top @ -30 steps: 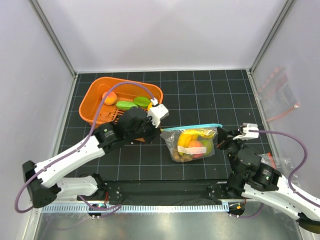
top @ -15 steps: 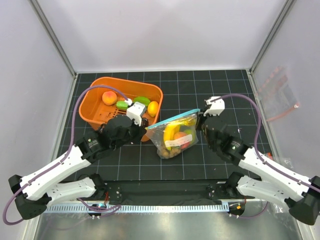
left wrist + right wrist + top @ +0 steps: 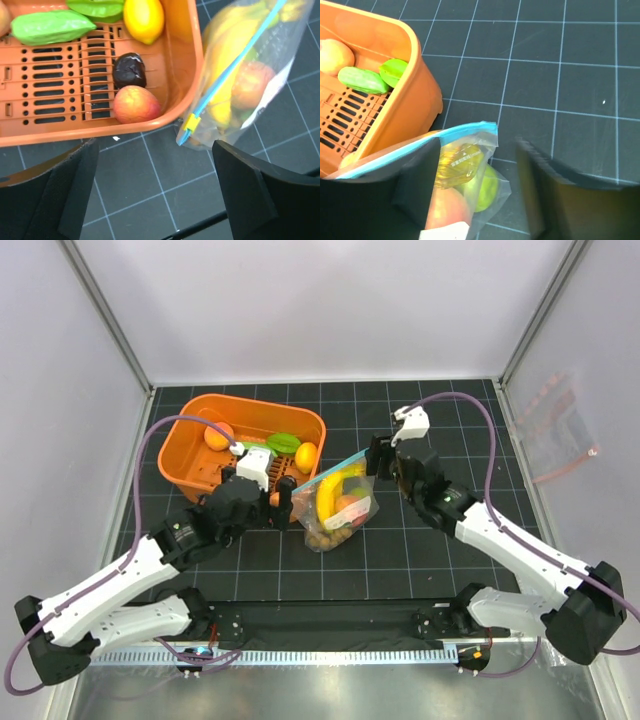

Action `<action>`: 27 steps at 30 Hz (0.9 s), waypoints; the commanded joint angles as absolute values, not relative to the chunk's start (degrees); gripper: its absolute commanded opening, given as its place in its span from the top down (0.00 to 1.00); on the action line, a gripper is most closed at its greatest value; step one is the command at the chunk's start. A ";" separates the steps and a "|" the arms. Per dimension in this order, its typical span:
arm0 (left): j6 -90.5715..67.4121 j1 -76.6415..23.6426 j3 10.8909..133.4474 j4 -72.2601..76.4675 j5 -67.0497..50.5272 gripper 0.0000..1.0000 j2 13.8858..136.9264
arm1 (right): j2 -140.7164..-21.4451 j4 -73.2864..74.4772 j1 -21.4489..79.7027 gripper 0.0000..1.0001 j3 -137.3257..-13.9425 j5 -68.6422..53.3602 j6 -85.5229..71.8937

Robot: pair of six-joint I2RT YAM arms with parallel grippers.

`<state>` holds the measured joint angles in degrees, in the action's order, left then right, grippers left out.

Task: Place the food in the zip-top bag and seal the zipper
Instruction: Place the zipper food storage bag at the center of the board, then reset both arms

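The zip-top bag (image 3: pixel 337 505) rests on the mat, leaning on the orange basket's right corner. Inside it are a banana (image 3: pixel 338 486), a peach (image 3: pixel 349 505) and brown balls (image 3: pixel 324 535). Its teal zipper (image 3: pixel 227 72) runs diagonally, with a yellow slider (image 3: pixel 190 122) at the lower end. My left gripper (image 3: pixel 284 502) hangs open just left of the bag, with nothing between its fingers (image 3: pixel 55 195). My right gripper (image 3: pixel 377 464) is open at the bag's upper right corner (image 3: pixel 487 131). That corner lies between its jaws, clear of the right finger (image 3: pixel 555 200). More food stays in the basket: lemon (image 3: pixel 143 19), green pieces (image 3: pixel 50 26), peach (image 3: pixel 136 104).
The orange slotted basket (image 3: pixel 185 450) stands at the back left, also holding a dark plum (image 3: pixel 129 70). Another clear bag with a pink-red strip (image 3: pixel 560 430) hangs against the right wall. Black gridded mat (image 3: pixel 440 410) lies beyond the right arm.
Both grippers have opened and let go of the bag's zipper ends. The bag and both arms have shifted left and back, toward the basket.
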<state>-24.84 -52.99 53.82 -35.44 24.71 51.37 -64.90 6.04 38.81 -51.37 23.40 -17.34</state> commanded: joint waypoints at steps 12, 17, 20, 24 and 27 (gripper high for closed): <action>-26.72 -52.65 57.50 -23.48 34.63 0.00 46.77 | -46.34 15.20 38.58 0.00 -51.86 37.70 -24.52; -24.26 -52.65 45.03 -9.60 35.94 0.00 36.58 | -38.42 12.76 38.50 0.00 -46.68 38.76 -24.70; -21.10 -52.65 35.18 -1.07 36.65 0.00 27.71 | -32.97 8.54 38.50 0.00 -41.76 36.92 -24.61; -20.21 -52.73 27.88 2.11 37.26 0.00 16.81 | -28.05 6.86 38.58 0.01 -39.12 35.24 -23.38; -19.43 -52.73 24.45 4.30 36.57 0.00 10.12 | -25.06 6.33 38.50 0.01 -37.89 35.95 -23.29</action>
